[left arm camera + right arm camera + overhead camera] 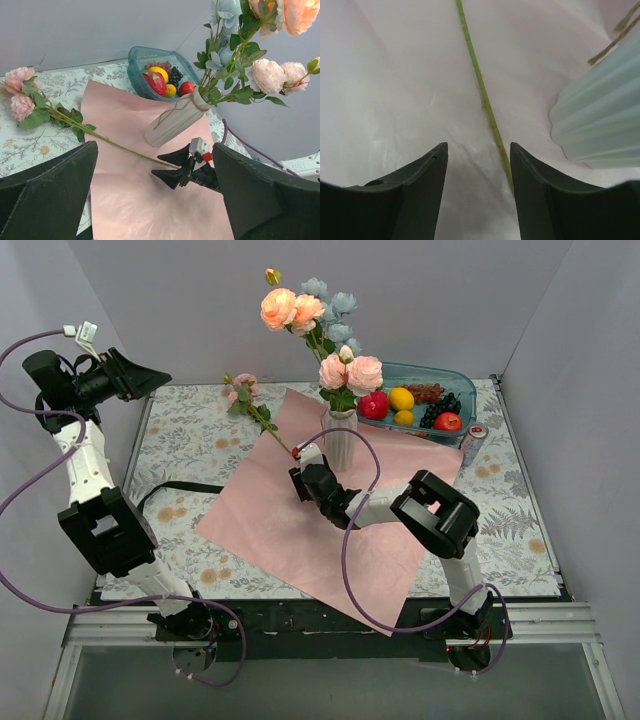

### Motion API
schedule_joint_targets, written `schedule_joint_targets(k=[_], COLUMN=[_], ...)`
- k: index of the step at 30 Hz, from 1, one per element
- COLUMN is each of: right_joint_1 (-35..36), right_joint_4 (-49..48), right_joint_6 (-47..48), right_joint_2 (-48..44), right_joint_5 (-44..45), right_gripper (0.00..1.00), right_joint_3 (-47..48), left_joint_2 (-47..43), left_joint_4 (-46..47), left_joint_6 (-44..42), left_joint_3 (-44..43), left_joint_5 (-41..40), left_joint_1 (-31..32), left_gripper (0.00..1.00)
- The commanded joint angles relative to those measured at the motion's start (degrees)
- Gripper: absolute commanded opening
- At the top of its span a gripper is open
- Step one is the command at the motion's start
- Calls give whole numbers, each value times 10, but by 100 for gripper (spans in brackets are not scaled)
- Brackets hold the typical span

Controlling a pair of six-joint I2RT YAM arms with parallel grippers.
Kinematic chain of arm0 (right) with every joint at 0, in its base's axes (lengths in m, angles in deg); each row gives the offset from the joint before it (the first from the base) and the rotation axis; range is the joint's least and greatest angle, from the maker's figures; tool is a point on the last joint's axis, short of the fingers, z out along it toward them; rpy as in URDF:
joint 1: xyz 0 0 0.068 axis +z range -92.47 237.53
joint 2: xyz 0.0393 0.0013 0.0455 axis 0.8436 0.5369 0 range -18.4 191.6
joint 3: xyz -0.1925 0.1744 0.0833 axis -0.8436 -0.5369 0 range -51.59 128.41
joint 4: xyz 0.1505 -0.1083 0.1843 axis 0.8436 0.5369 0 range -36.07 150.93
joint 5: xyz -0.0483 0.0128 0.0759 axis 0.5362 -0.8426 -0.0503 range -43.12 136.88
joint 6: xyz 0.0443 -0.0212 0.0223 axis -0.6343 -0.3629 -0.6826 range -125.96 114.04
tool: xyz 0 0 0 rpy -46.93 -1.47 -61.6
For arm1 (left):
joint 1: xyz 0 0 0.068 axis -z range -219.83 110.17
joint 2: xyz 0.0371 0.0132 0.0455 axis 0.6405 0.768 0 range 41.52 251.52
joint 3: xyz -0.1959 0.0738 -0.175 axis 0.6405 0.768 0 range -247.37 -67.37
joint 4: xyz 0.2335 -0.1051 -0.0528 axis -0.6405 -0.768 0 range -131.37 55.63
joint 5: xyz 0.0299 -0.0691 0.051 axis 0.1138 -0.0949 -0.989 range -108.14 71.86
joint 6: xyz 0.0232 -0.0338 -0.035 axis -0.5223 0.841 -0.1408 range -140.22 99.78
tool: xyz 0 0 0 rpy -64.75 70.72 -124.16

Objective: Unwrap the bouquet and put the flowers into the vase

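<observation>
On the table (pixel 180 440), which is covered by a flowered cloth and closed in by pale walls at the left, far and right sides, a sheet of pink wrapping paper (pixel 300 530) is spread flat and turned like a diamond; its near corner is seen close to the near edge of the table, and its far edge reaches the vase. Bare cloth is left open on the left of the paper, where only a black ribbon (pixel 185 487) and the blooms of a loose stem are laid; the right near corner of the cloth is also free.

At the far right a teal bowl (pixel 470 380) with plastic fruit (pixel 400 398) is placed near the wall; just beside its right end a small silver can (pixel 472 443) is stood.

Most of the flowers (pixel 290 310) are held upright in the white ribbed vase (pixel 339 445), which is stood on the far part of the paper, near the bowl but apart from it.

One loose stem (pixel 262 418) is laid flat to the left of the vase; its pink blooms are rested on the cloth, and its thin lower end is stretched over the paper.

The right gripper (pixel 296 468) is held low over the paper, just beside the vase; its fingers are parted, and the end of the stem is seen between them, close to one finger but not clamped.

The left gripper (pixel 150 378) is raised over the far left edge, spread wide, with nothing held.
</observation>
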Motion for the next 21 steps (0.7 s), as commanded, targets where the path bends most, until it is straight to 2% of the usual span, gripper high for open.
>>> schedule_joint_targets(k=[1,10,15,18,19,21], right_joint_1=[2,2,2,2,2,2], right_joint_4=[4,-2,-10,-18,-18,-20], right_joint_6=[-19,-34,-39,-39,-39,-40], right_joint_2=[8,-3,-27,-44,-48,-57], right_joint_5=[4,-4,-15,-25,-29,-34], right_gripper=[60,58,53,45,38,31], right_joint_3=[-11,-35,-68,-88,-91,-100], left_joint_2=[-35,-39,-43,-44,-45,-46], left_joint_4=[2,2,2,2,2,2], left_joint_6=[-7,-8,-10,-10,-11,-10], left_joint_3=[-4,5,9,12,12,14], left_joint_5=[9,13,15,15,15,14], left_joint_1=[-6,-8,-10,-11,-11,-10], left_gripper=[98,98,98,98,98,98])
